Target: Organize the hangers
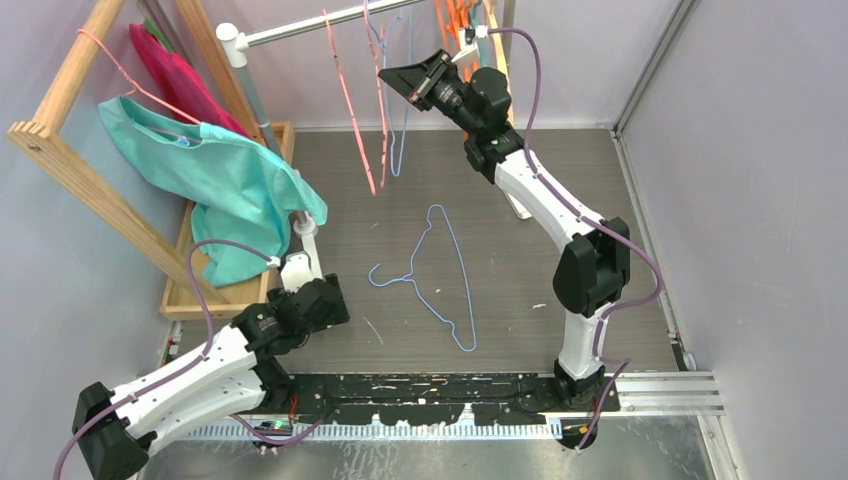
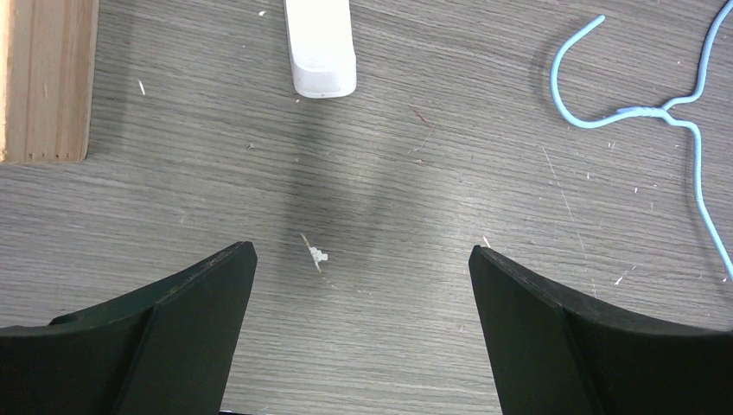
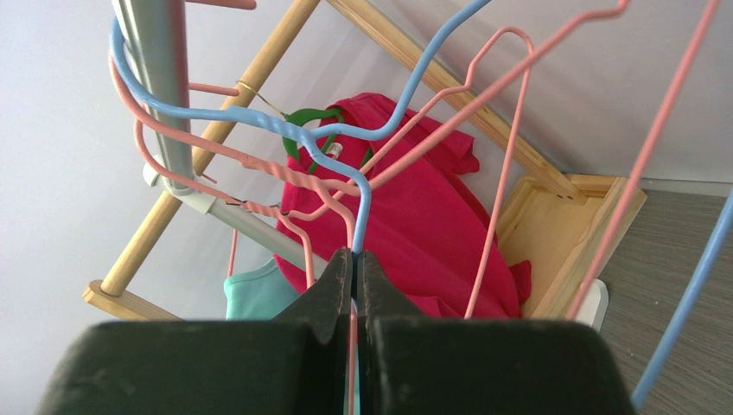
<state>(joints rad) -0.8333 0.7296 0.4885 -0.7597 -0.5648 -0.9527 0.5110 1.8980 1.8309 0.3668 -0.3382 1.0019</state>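
Note:
A light-blue wire hanger (image 1: 441,283) lies flat on the table; its hook also shows in the left wrist view (image 2: 605,121). Two pink wire hangers (image 1: 347,95) and a light-blue one (image 1: 401,140) hang from the silver rail (image 1: 320,22), with orange hangers (image 1: 455,25) further right. My right gripper (image 1: 388,73) is raised at the rail. It is shut (image 3: 354,255) on a shoulder wire of the hanging light-blue hanger (image 3: 259,117), and a pink wire also runs between the fingers. My left gripper (image 1: 318,298) is low over the table, open and empty (image 2: 363,259), left of the fallen hanger.
A wooden rack (image 1: 80,165) at the left holds a teal shirt (image 1: 225,170) on a pink hanger and a red garment (image 1: 180,75). Its wooden base tray (image 1: 205,295) and a white rail foot (image 2: 320,52) lie by my left gripper. Walls enclose the table.

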